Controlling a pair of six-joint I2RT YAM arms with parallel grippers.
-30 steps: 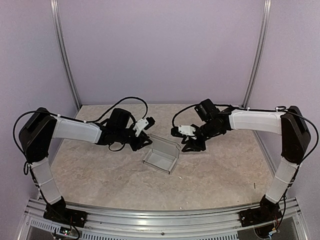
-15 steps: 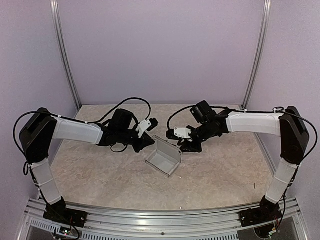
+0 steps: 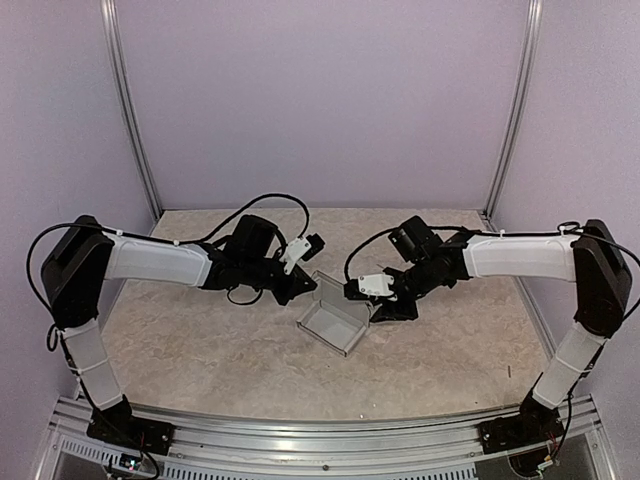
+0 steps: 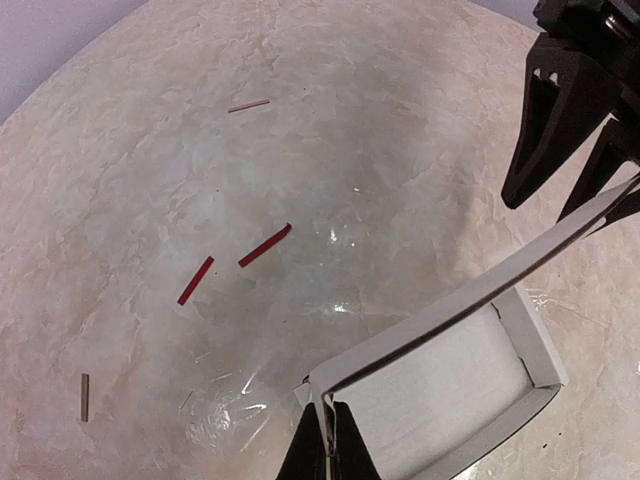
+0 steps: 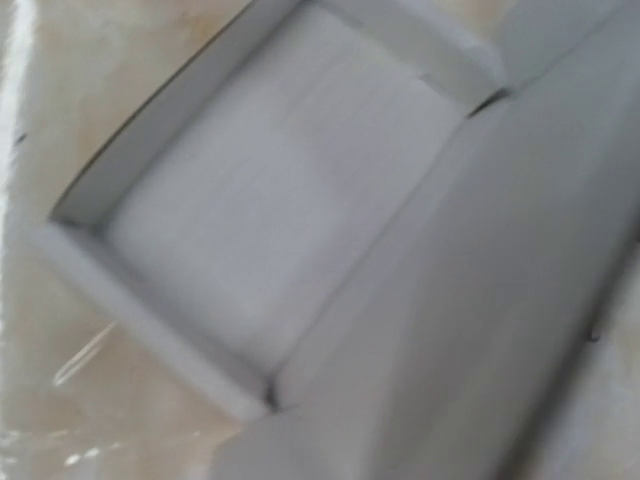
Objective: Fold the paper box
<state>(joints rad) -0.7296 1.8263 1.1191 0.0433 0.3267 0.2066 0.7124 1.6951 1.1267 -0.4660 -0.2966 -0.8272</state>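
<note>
Left arm [image 3: 150, 262]: stretched inward, low | left pincer [image 4: 325, 445]: clamped on paper box [image 4: 440, 390] corner | right arm [image 3: 520, 255]: stretched inward | right pincer [image 4: 540, 205]: narrow gap, beside raised flap | counter [image 4: 150, 200].

We see a robotics lab cell: lilac panel walls [image 3: 320, 100], aluminium rail [image 3: 320, 432], two bolted arms [image 3: 155, 262], marbled surface [image 3: 200, 350].

The top camera sits high at 6 o'clock, facing 12, wide. Both wrist cameras look down, close — all three share the paper box [image 3: 333, 328].
</note>
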